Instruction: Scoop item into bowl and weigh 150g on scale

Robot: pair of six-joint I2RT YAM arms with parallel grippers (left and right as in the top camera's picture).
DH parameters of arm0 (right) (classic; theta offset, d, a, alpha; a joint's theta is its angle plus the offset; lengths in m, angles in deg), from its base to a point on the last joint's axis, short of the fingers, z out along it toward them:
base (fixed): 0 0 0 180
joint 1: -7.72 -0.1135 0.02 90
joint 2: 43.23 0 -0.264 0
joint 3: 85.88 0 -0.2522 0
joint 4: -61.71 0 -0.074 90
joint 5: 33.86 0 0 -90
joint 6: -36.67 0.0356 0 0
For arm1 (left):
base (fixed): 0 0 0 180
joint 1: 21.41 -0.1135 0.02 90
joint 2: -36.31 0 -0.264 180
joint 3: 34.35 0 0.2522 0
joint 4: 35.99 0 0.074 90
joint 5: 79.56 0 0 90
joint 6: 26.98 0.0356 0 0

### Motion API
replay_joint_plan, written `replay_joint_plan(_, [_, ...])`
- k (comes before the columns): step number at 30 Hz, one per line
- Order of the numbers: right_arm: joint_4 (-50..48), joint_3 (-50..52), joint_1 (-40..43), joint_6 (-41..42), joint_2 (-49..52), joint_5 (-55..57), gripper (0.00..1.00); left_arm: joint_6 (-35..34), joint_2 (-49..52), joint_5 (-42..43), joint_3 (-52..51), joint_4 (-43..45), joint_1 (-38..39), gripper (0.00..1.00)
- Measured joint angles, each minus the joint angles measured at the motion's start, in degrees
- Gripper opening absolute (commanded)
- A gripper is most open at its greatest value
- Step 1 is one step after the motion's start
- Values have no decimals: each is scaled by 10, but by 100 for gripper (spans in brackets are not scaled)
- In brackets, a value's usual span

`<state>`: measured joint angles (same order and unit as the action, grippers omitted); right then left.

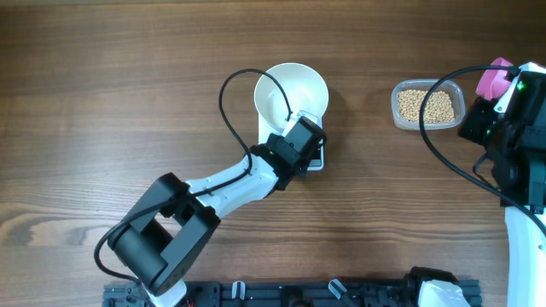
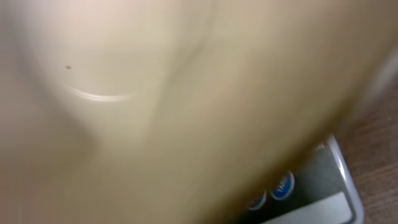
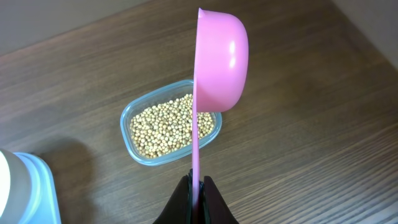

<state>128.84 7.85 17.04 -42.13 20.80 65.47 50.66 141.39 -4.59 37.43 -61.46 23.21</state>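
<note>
The white bowl (image 1: 288, 92) sits on the white scale (image 1: 265, 132) at the table's middle. My left gripper (image 1: 300, 135) is at the bowl's near rim and is shut on nothing; its fingers are hidden. In the left wrist view the bowl (image 2: 155, 93) is a close blur, with the scale (image 2: 329, 180) below it. At the far right, my right gripper (image 3: 198, 183) is shut on the handle of a pink scoop (image 3: 221, 62), held empty on edge above the table. The beans (image 3: 165, 124) fill a clear tub (image 1: 426, 106) just left of the scoop (image 1: 493, 81).
A pale blue and white object (image 3: 25, 186) shows at the lower left edge of the right wrist view. A black rail with fixtures (image 1: 324, 294) runs along the table's near edge. Cables loop over both arms.
</note>
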Motion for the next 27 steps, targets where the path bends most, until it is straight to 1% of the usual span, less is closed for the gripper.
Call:
replay_joint_plan(6, [0, 0, 0, 0, 0, 0, 4, 18, 0, 25, 0, 4, -1, 4])
replay_joint_plan(27, [-1, 0, 0, 0, 0, 0, 4, 23, 0, 46, 0, -11, 4, 4])
